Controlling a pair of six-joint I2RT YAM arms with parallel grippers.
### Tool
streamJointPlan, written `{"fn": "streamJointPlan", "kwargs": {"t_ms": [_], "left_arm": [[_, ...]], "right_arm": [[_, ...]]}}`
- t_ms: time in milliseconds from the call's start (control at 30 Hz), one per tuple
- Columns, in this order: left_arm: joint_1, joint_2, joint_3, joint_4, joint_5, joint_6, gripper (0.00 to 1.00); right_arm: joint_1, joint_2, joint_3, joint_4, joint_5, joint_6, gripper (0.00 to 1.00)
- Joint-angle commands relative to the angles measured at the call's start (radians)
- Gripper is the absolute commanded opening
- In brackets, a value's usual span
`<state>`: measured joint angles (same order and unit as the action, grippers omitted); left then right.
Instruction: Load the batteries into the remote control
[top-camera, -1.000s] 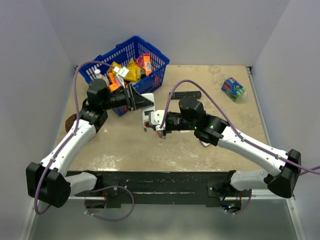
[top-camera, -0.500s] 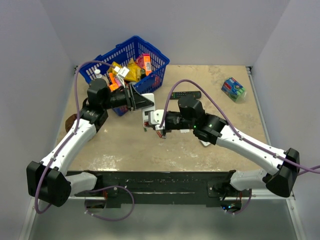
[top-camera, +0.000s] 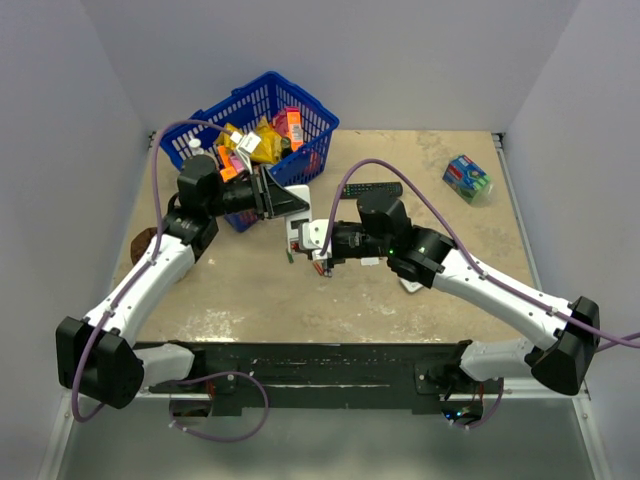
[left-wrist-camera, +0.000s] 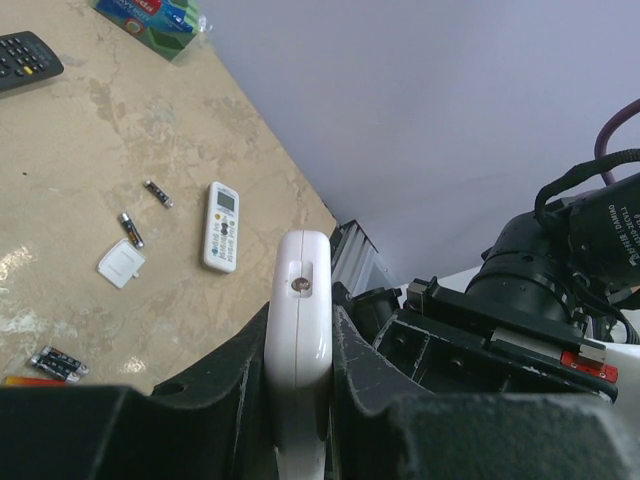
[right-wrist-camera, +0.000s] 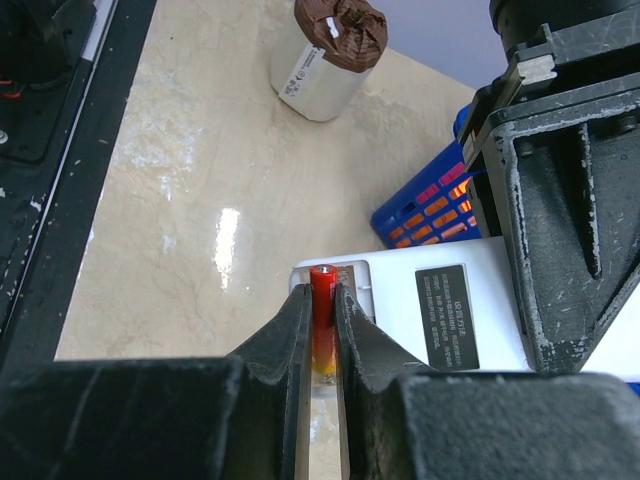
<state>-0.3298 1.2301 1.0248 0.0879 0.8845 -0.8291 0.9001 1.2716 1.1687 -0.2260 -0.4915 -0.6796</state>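
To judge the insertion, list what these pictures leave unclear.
- Right wrist: lower end of the red battery, hidden between the fingers of the right gripper; whether it is seated in the remote control.
- Left wrist: the remote control's face; only its edge shows in the left gripper.
- Top: the red battery's seating, too small, crowded by both grippers.

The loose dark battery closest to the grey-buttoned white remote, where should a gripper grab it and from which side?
Pinch the battery across its middle, coming straight down from above, jaws straddling its long axis. It lies flat on the table, bare surface on both sides, the white remote apart from it.
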Motion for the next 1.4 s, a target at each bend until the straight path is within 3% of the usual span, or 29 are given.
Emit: {"fn": "streamJointPlan", "kwargs": {"t_ms": [0, 633, 1367], "left_arm": [[-0.002, -0.004, 0.047, 0.059, 0.014, -0.068, 0.0], [-0.002, 0.002, 0.029, 0.098, 0.004, -0.104, 0.0], [-0.002, 0.008, -0.003, 0.09, -0.013, -0.148, 0.0]], "right_arm": [[-0.013, 0.012, 0.016, -0.065, -0.013, -0.018, 0.03], [-0.013, 0.048, 0.031, -0.095, -0.001, -0.018, 0.19], [-0.013, 0.044, 0.026, -0.084, 0.028, -0.021, 0.26]]}}
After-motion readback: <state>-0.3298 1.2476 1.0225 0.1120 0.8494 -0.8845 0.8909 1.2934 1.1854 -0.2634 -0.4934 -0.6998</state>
